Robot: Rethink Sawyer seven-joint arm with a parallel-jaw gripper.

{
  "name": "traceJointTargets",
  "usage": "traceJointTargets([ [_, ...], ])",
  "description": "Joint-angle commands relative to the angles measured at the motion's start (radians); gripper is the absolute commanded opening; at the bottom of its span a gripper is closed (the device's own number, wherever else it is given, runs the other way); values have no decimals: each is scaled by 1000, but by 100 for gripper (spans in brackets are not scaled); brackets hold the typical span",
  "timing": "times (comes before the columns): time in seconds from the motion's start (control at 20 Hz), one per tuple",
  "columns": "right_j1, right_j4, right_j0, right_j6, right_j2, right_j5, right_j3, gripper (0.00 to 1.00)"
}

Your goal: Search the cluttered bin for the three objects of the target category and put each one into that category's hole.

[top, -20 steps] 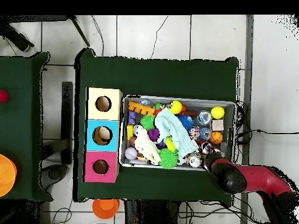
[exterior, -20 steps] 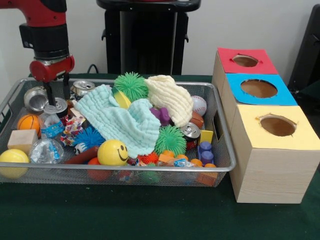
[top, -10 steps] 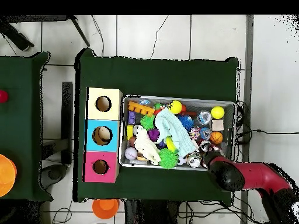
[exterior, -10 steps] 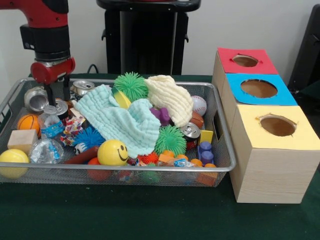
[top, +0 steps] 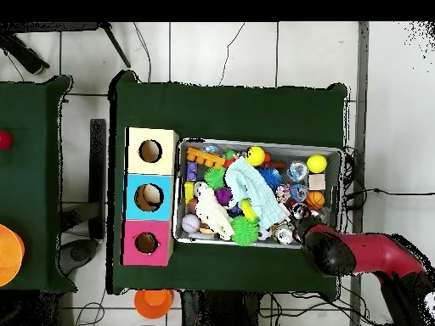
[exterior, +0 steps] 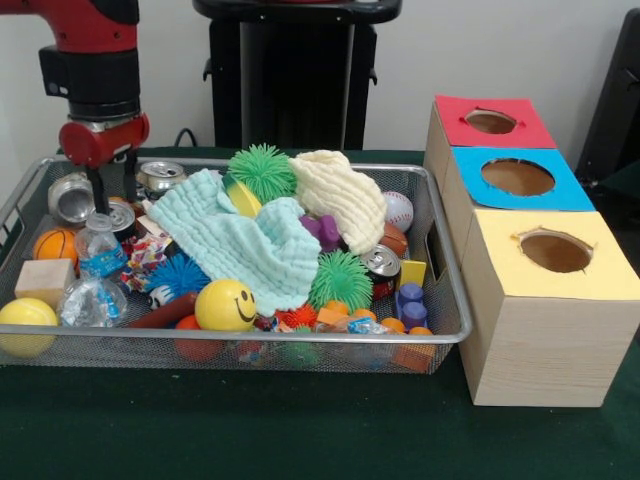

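Green cloth covers the table. At left, the gripper (exterior: 111,190) hangs in the wire bin (exterior: 445,300), its 2 fingers spread around a can (exterior: 122,215), not visibly lifting it. Another can (exterior: 163,175) sits just beside. Right, 3 holes, red box (exterior: 490,121) included, look empty; sorting seems barely begun.
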Motion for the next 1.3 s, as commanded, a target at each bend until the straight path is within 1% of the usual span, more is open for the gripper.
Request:
traceJointTargets([
  [0.05,-100,34,-8,-15,46,77,8,100],
  [0.15,-127,65,-34,-27,72,85,38,100],
  [0.25,-145,82,-51,-47,88,96,50,100],
  [0.35,-156,83,-63,-60,90,98,57,100],
  [0.45,-142,70,-52,-52,79,95,47,100],
  [0.6,-151,67,-58,-49,79,86,60,100],
  [0.7,-132,54,-55,-33,74,69,59,100],
  [0.95,-93,-1,8,74,14,-10,51,100],
  [1.15,-75,-19,47,133,-22,-53,55,100],
  [1.2,-64,-28,66,151,-37,-66,49,100],
  [1.3,-52,-30,77,155,-51,-75,41,100],
])
